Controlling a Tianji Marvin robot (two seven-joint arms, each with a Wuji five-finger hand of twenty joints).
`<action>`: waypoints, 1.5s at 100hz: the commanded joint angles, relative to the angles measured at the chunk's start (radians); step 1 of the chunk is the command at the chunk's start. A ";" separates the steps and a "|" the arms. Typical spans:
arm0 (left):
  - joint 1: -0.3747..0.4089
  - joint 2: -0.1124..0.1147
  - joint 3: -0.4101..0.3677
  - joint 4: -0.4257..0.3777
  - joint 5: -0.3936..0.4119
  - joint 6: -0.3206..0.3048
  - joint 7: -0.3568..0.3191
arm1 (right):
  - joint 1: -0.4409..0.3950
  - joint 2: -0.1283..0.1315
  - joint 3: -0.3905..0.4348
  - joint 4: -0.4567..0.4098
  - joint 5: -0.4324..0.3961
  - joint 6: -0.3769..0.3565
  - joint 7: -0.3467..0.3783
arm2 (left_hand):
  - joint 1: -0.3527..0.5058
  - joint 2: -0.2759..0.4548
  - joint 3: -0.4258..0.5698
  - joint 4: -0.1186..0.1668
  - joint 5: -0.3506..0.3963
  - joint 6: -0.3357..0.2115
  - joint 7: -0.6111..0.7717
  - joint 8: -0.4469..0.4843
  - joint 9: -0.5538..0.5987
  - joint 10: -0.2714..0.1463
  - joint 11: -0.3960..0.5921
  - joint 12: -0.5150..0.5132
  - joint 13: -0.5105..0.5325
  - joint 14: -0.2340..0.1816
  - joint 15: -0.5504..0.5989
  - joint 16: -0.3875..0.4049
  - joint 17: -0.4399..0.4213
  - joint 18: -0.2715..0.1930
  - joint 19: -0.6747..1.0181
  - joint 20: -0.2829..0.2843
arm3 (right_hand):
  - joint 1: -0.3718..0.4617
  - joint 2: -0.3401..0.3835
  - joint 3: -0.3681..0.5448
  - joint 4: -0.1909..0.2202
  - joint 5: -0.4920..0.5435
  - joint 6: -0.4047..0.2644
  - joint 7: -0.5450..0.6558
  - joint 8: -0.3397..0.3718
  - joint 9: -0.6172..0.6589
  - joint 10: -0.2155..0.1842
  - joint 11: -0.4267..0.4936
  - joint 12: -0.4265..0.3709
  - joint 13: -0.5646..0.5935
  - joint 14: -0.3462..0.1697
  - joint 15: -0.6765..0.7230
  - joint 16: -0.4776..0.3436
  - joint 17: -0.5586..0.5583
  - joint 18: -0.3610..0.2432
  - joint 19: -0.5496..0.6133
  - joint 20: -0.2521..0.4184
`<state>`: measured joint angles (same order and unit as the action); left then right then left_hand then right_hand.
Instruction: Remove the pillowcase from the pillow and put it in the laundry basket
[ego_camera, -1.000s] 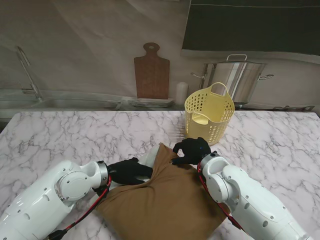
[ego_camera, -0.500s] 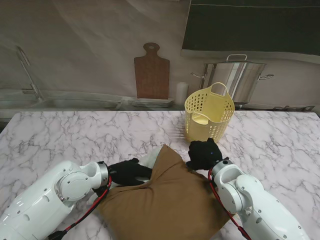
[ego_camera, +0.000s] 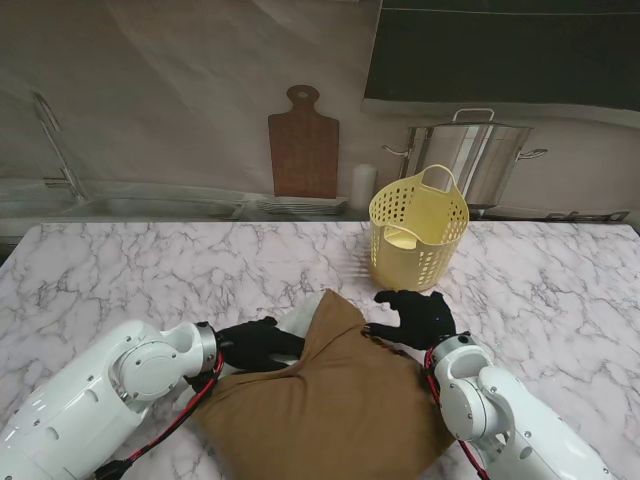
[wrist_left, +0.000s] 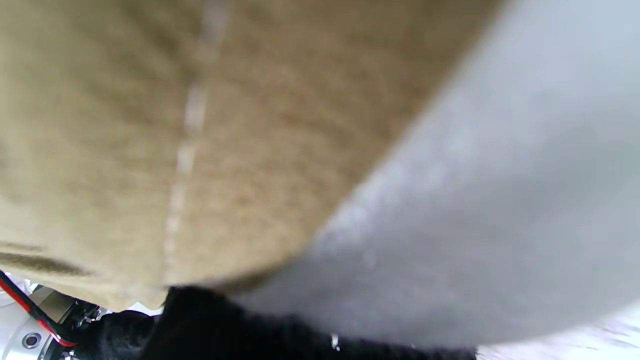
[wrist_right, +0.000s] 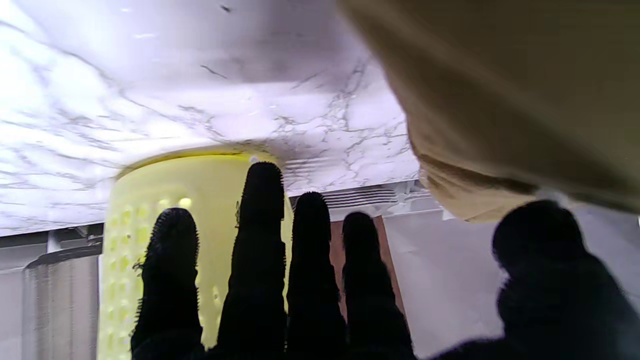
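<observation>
The brown pillowcase still covers most of the white pillow at the frame's lower centre. Our left hand pins the pillow; whether it grips, we cannot tell. Our right hand is spread, holding nothing. Next we judge it must regrasp the case; the laundry basket waits upper right.

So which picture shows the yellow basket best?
The stand view: the whole laundry basket shows, upright on the table, handle and holes clear. The right wrist view catches only part of its wall behind the right hand. The left wrist view misses it.
</observation>
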<state>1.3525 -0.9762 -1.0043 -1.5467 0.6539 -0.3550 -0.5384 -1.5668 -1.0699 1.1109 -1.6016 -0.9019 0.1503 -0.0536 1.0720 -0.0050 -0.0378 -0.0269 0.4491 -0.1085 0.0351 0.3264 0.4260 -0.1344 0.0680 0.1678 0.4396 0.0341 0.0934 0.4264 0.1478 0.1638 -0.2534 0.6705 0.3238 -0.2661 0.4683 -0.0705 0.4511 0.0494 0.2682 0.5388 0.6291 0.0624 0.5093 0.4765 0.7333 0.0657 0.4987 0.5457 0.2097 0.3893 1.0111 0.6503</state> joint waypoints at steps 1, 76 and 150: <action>0.026 0.017 0.016 0.053 0.014 0.006 -0.040 | 0.031 -0.016 -0.020 -0.018 -0.005 0.012 0.005 | 0.106 -0.026 0.014 0.009 0.053 0.060 0.090 0.026 -0.009 0.077 0.028 0.005 0.076 0.116 0.102 0.022 -0.003 0.023 1.021 0.020 | -0.071 0.039 -0.017 0.010 -0.090 0.048 -0.082 -0.057 -0.040 0.038 -0.068 -0.076 0.015 0.039 -0.063 -0.040 -0.009 0.044 -0.017 -0.015; 0.030 0.015 0.011 0.058 0.014 0.003 -0.031 | 0.213 -0.039 -0.232 0.121 0.082 0.067 -0.001 | 0.105 -0.025 0.013 0.008 0.054 0.056 0.089 0.036 -0.012 0.078 0.026 0.004 0.075 0.116 0.102 0.022 -0.003 0.019 1.019 0.022 | 0.442 -0.207 0.331 -0.094 0.377 -0.116 0.697 -0.263 0.725 -0.086 0.447 0.143 0.594 -0.258 0.932 0.199 0.469 -0.149 0.398 -0.029; 0.030 0.020 0.010 0.040 0.027 0.032 -0.066 | -0.002 0.039 0.045 -0.038 -0.123 -0.301 0.197 | 0.107 -0.017 0.013 0.007 0.049 0.062 0.085 0.042 -0.016 0.087 0.023 0.001 0.074 0.122 0.103 0.024 -0.003 0.011 1.017 0.028 | 0.433 -0.140 0.299 -0.149 0.371 -0.216 0.666 -0.048 0.666 -0.142 0.387 0.199 0.590 -0.211 0.800 0.133 0.409 -0.117 0.349 -0.064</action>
<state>1.3555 -0.9787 -0.9994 -1.5586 0.6511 -0.3470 -0.5618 -1.5491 -1.0470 1.1496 -1.6504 -1.0011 -0.1540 0.1558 1.0818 0.0338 -0.0345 -0.0247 0.4491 -0.1478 0.0353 0.3274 0.4258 -0.1873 0.0680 0.1676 0.4254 -0.0109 0.0781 0.4261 0.1363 0.1092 -0.3441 0.6705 0.6795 -0.4257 0.7181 -0.2407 0.7657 -0.0764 0.8198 0.4026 1.2393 -0.0850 0.8194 0.6212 1.2953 -0.1089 1.2976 0.6943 0.6317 0.2591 1.3647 0.5986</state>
